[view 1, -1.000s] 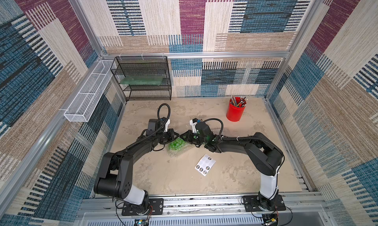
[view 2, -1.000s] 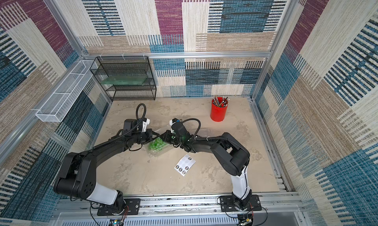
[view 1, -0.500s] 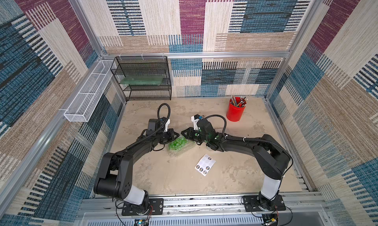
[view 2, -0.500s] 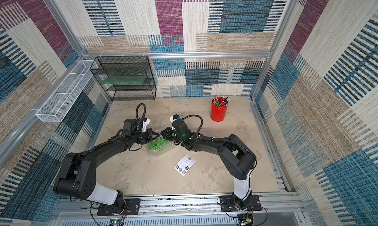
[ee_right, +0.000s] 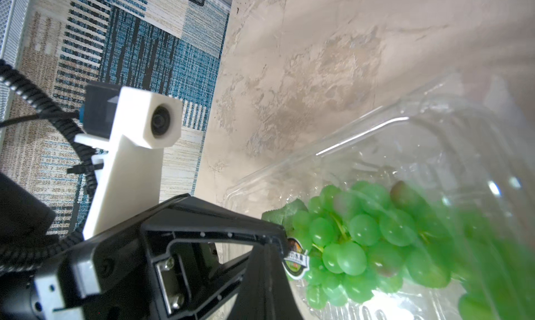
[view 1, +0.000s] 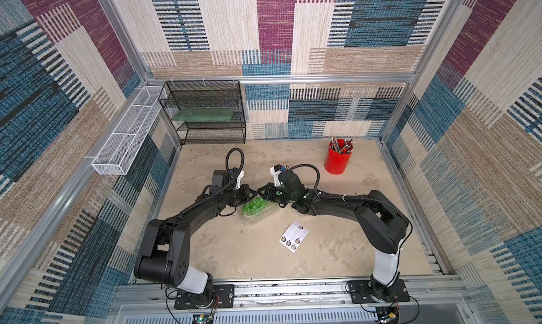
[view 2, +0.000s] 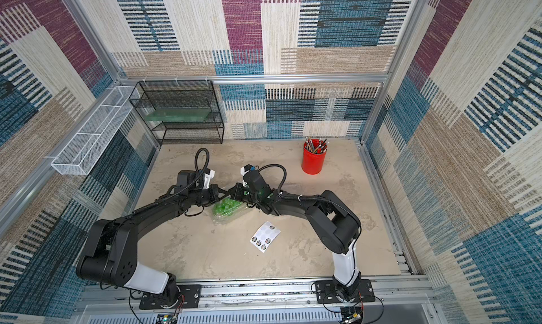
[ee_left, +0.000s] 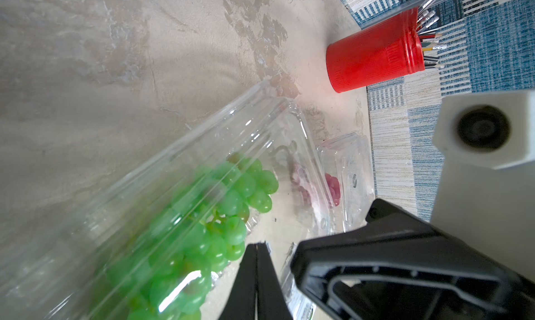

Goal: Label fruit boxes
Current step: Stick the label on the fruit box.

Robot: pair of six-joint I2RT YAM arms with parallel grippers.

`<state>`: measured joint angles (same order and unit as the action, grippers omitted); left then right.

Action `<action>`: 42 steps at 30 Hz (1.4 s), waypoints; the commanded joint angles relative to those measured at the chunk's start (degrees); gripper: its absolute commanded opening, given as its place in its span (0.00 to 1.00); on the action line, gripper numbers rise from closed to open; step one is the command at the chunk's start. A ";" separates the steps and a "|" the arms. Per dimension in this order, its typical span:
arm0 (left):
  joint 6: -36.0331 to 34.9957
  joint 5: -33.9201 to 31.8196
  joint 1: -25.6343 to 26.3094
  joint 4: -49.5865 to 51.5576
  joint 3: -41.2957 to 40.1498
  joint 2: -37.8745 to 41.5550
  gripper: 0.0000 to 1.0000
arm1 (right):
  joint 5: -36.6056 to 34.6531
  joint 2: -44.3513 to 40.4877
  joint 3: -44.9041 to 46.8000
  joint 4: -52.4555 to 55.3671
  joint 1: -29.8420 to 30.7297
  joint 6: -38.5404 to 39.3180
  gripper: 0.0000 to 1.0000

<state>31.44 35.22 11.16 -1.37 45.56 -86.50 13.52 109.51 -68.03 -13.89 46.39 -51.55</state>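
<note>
Left pincer (view 1: 253, 195) and right pincer (view 1: 262, 194), both pressed together, meet at one green-grape box (view 1: 258, 209); only the left wrist view reveals a second, red-grape box (ee_left: 347, 170). One sticker sheet (view 1: 294, 236) lies nearby.

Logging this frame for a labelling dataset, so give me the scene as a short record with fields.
green grape box: mid-table, both grippers at its far edge
red grape box: just beyond the green one, seen only in the left wrist view
left gripper: shut, at the green box's rim
right gripper: shut, facing the left one
round sticker: at the right gripper's tip, against the green box; whether pinched is unclear
sticker sheet: flat, apart from the boxes, nearer side
pencil cup: red, upright, far right
</note>
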 commanded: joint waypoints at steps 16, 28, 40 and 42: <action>-0.94 0.11 0.00 1.19 0.60 0.28 0.08 | 0.86 2.42 -0.94 1.06 0.02 0.39 0.00; -2.06 -0.98 0.00 3.88 1.38 2.50 0.07 | -0.59 1.52 -1.79 5.36 -0.25 2.28 0.00; -2.27 -0.78 0.51 4.88 2.81 3.26 0.08 | -4.65 -5.59 -0.69 7.13 -0.34 5.21 0.00; -2.28 -0.44 0.90 4.80 3.03 2.20 0.08 | -4.85 -5.98 -0.20 7.19 -0.50 5.32 0.00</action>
<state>30.30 34.57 11.77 3.27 48.14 -83.42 10.50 104.22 -68.77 -6.96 46.04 -47.44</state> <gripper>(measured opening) 0.075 0.067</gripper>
